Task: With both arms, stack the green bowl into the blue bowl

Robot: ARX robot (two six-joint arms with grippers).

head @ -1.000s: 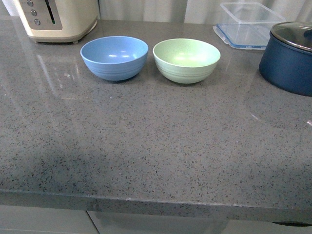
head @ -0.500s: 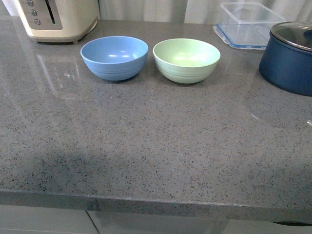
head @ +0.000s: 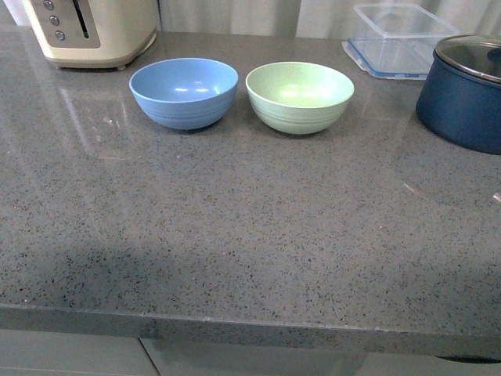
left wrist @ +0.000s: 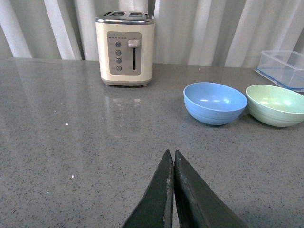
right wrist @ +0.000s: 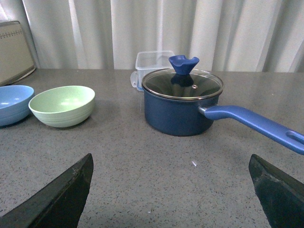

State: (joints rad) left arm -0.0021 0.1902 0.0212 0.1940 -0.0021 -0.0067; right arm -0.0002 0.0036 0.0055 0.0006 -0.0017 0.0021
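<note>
Nothing on the counter has shifted over the last second: both bowls and everything around them sit exactly where they were, and neither arm shows in the front view.

The pale mint-green round matte bowl (head: 300,95) stands upright on the grey speckled stone counter (head: 250,235), towards its far side. Just beside it, on its left and apart by a narrow gap, stands the light sky-blue round matte bowl (head: 183,92), also upright. Both are empty, with faint ribbed rings on their outer walls.

Behind the blue bowl to the left is a cream two-slot toaster (head: 90,31). Its front panel carries a column of round buttons and a lever, with small marks above them that may be lettering but are too small to read. At the far right are a clear plastic lidded container (head: 395,39) and a dark navy saucepan with a glass lid (head: 462,102), its blue handle seen in the right wrist view.

The left gripper (left wrist: 171,153) hangs low over bare counter, well apart from the bowls, its two dark fingers pressed together with nothing between them. The right gripper (right wrist: 170,155) has its fingers (right wrist: 61,199) spread wide and empty, with the green bowl and the saucepan ahead of it.
</note>
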